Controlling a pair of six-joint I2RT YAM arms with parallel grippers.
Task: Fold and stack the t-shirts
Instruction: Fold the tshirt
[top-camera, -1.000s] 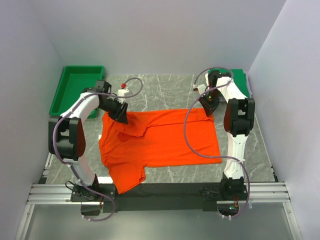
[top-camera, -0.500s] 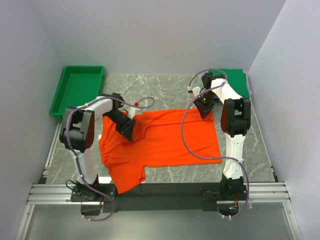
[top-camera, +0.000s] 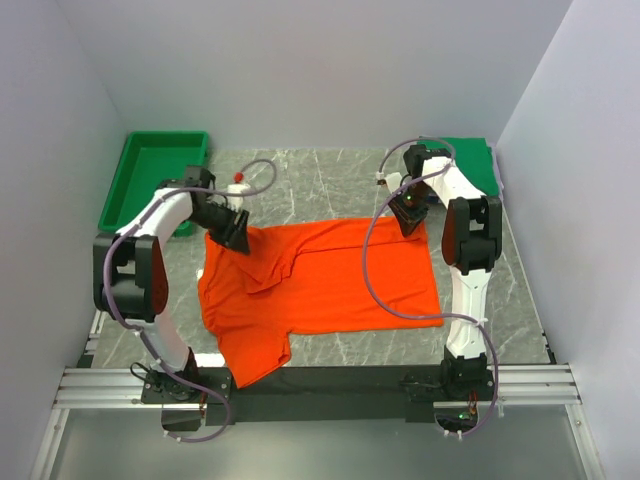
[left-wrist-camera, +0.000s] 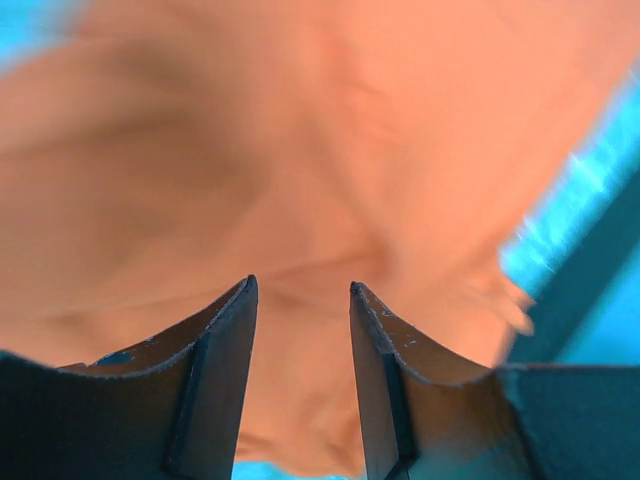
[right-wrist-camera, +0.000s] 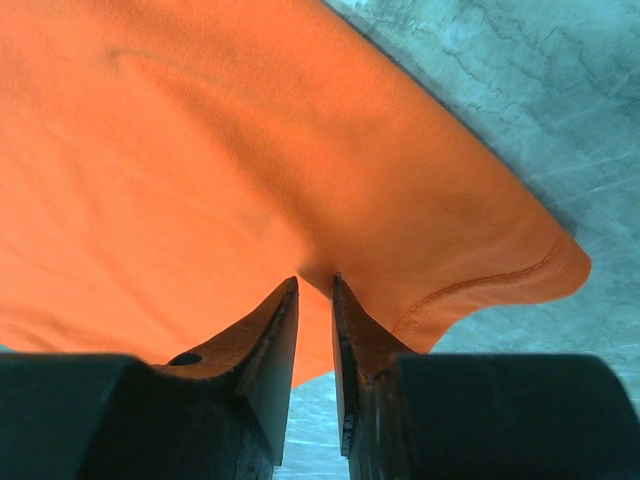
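1. Far left on the table, near the green tray, my left gripper sits at the far-left corner of the orange tee. My fingers are half apart over cloth, and I cannot tell if they hold it.
2. The tee lies mid-table, long axis left to right, with a sleeve at its near-left end and the straight hem pointing right.
3. My right gripper is just over its far-right corner, fingers narrow.

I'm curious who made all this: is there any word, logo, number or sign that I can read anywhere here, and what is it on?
None: no text can be read in any view.
orange t-shirt: plain, no print.
green tray: no label visible.
right arm and left arm: no marking large enough to read.
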